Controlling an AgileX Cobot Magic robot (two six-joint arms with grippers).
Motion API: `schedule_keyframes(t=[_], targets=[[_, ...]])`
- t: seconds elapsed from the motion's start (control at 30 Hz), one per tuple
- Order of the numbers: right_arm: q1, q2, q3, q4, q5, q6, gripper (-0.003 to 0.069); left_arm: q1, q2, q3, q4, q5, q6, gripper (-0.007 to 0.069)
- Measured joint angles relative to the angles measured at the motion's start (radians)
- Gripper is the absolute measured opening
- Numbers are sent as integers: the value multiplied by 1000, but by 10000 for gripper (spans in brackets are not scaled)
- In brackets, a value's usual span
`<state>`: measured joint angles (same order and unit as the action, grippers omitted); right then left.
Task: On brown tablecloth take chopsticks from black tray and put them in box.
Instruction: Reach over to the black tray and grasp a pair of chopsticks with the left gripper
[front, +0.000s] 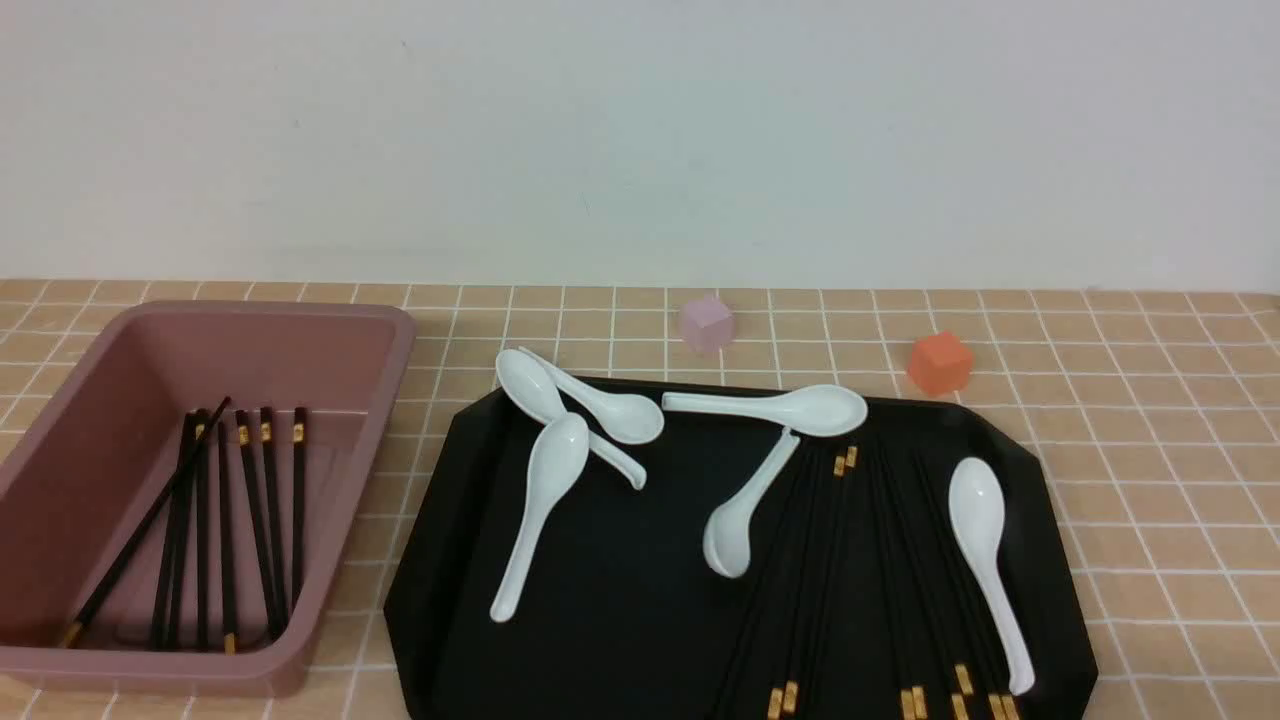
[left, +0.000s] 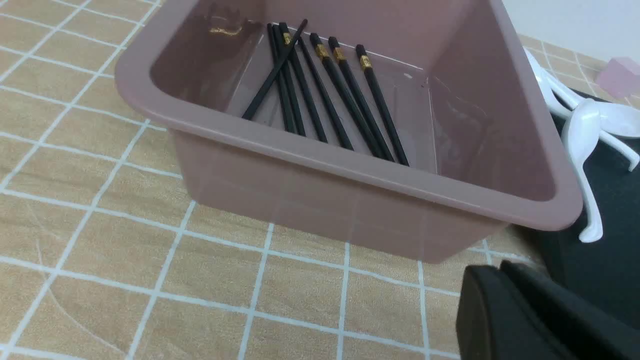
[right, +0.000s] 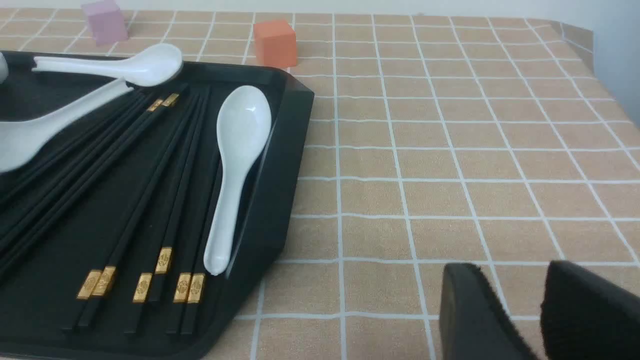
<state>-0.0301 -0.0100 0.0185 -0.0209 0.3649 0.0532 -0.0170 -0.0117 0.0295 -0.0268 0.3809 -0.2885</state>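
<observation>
Nearest my front camera lay the gold-banded ends of the chopsticks (front: 880, 590), a loose fan of black sticks on the right half of the black tray (front: 600, 600). Their long axis ran from me toward the far wall, the sticks spreading apart toward the near edge. Most bands pointed back at me. One pair (front: 845, 461) was reversed, with its bands at the far end. That put the fan nearer my right arm. On the wrist camera the right gripper (right: 525, 280) hung over bare brown tablecloth (front: 1150, 450), jaws narrowly parted and holding nothing. The sticks lay well apart from it, beyond the tray's wall. A white spoon (front: 985, 560) lay along the fan's outer side, parallel to the sticks. Another spoon (front: 740, 520) seemed to rest its bowl on the inner sticks, though black on black made that hard to call. My left gripper (left: 500, 272) was closed and empty on the bench side of the box (front: 400, 335), which stood left of the tray. Several chopsticks (front: 230, 520) already lay lengthwise in the box, one crossing them diagonally. I judged the next reach belonged to the right arm.
</observation>
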Motion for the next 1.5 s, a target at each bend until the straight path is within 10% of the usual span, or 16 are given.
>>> schedule_keyframes(t=[1.5], targets=[[0, 0, 0, 0, 0, 0, 240, 0, 0, 0, -77, -5, -51, 39]])
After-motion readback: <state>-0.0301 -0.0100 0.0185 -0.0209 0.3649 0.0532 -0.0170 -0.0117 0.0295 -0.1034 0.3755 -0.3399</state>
